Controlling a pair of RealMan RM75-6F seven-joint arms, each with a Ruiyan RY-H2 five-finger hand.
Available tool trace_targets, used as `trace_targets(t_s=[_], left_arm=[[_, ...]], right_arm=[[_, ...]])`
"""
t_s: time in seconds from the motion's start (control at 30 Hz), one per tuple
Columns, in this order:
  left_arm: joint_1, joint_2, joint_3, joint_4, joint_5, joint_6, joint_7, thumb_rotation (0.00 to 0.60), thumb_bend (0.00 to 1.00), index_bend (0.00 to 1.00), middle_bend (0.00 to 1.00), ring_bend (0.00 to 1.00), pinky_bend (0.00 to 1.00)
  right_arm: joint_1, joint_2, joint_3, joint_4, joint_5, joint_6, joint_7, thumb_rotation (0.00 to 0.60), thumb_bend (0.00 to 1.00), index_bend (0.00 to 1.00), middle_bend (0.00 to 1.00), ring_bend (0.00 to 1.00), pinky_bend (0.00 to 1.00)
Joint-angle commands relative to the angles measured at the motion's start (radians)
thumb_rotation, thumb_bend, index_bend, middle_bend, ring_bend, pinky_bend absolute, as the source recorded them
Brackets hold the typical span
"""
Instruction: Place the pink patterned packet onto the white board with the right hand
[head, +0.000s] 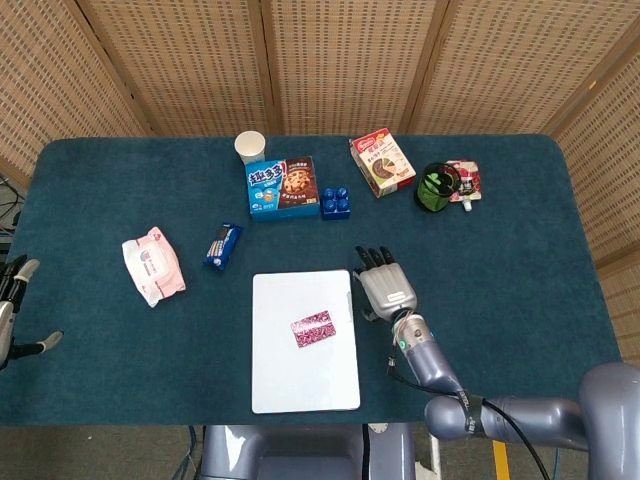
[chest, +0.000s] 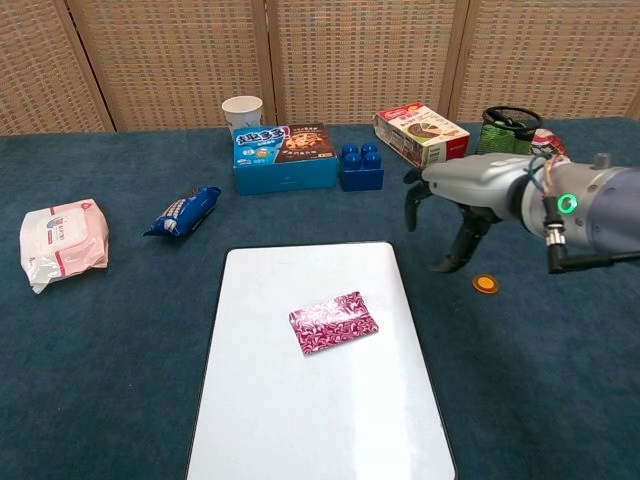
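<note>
Pink swirl-patterned packet, white board

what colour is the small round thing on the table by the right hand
Orange. The small disc lies on the blue tablecloth near the right hand; the chest view shows it best.

Packet: the pink patterned packet is small and flat, shiny pink with a swirly pattern.
Packet pose: it lies flat, turned a little so its edges slant against the board's edges.
Packet place: it rests on the white board, near the middle, a bit toward the right edge. Nothing holds it.
Board: the white board is a plain white rectangle with rounded corners, flat on the blue table.
</note>
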Motion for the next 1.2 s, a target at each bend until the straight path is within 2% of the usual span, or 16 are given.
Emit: trace_targets(t_s=[0.03, 0.27, 0.57, 1.2], left_arm=[[-0.001, -0.003, 0.001, -0.003, 0.000, 0.001, 0.008, 0.600, 0.00, 0.00, 0.00, 0.00, 0.00], [-0.006, -0.008, 0.001, -0.003, -0.008, -0.009, 0.019, 0.600, 0.00, 0.00, 0.00, 0.00, 0.00], [-0.007, -0.007, 0.001, -0.002, -0.010, -0.010, 0.017, 0.600, 0.00, 0.00, 0.00, 0.00, 0.00], [-0.008, -0.006, 0.002, -0.004, -0.012, -0.012, 0.016, 0.600, 0.00, 0.00, 0.00, 0.00, 0.00]], right_arm=[[-0.040, 0.023, -0.032, 0.048, -0.043, -0.031, 0.061, 0.600, 0.33, 0.34, 0.00, 0.00, 0.00], [-0.084, 0.031, -0.062, 0.104, -0.127, -0.061, 0.145, 0.600, 0.34, 0.36, 0.00, 0.00, 0.00], [-0.115, 0.013, -0.082, 0.165, -0.167, -0.095, 0.193, 0.600, 0.34, 0.37, 0.00, 0.00, 0.00], [-0.141, -0.024, -0.074, 0.249, -0.187, -0.133, 0.217, 0.600, 0.34, 0.38, 0.00, 0.00, 0.00]])
